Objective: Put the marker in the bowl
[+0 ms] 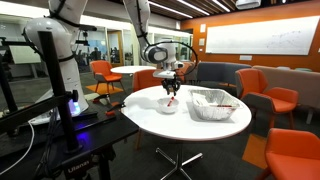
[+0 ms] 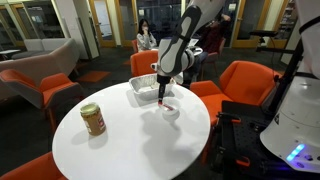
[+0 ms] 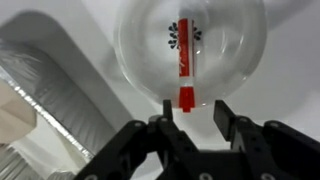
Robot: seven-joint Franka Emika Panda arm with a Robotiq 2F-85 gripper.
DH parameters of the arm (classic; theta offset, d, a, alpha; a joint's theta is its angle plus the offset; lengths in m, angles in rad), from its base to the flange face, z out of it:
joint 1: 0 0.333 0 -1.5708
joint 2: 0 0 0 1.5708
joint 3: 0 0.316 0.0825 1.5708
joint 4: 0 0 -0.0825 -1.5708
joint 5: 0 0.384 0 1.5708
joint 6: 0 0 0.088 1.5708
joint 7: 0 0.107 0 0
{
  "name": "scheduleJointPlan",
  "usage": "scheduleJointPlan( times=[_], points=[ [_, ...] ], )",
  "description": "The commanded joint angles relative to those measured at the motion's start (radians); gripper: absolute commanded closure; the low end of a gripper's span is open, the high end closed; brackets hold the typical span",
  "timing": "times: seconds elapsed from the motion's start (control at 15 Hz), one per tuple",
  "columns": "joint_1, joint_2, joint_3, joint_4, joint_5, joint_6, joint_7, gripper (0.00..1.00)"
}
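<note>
Reddish marker (image 3: 181, 60) lies inside white bowl (image 3: 228, 58), one end near the rim. Gripper (image 3: 192, 118) hovers just above, jaws wide apart, holding nothing. Placement looks done; only lifting clear of desk (image 2: 120, 150) seems left

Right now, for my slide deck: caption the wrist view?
Open gripper hovers over the white bowl, red marker inside, foil tray alongside.

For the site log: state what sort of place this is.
Probably an office lounge or common room. Orange armchairs stand around a round white table, and a large whiteboard hangs on the wall behind.
</note>
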Motion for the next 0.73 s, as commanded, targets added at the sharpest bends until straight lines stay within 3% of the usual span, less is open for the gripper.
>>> scheduleJointPlan(
  times=[0.0,0.13,0.2,0.47,0.67],
  points=[
    [0.1,-0.153,-0.062,-0.074,0.004,-0.192,0.181,0.17],
    [0.172,-0.249,-0.108,-0.104,-0.007,-0.316,0.308,0.02],
    [0.206,-0.295,-0.132,-0.106,-0.026,-0.4,0.373,0.0],
    [0.287,-0.436,-0.181,-0.076,-0.131,-0.696,0.634,0.0],
    [0.296,-0.485,-0.175,-0.06,-0.131,-0.798,0.678,0.0]
  ],
)
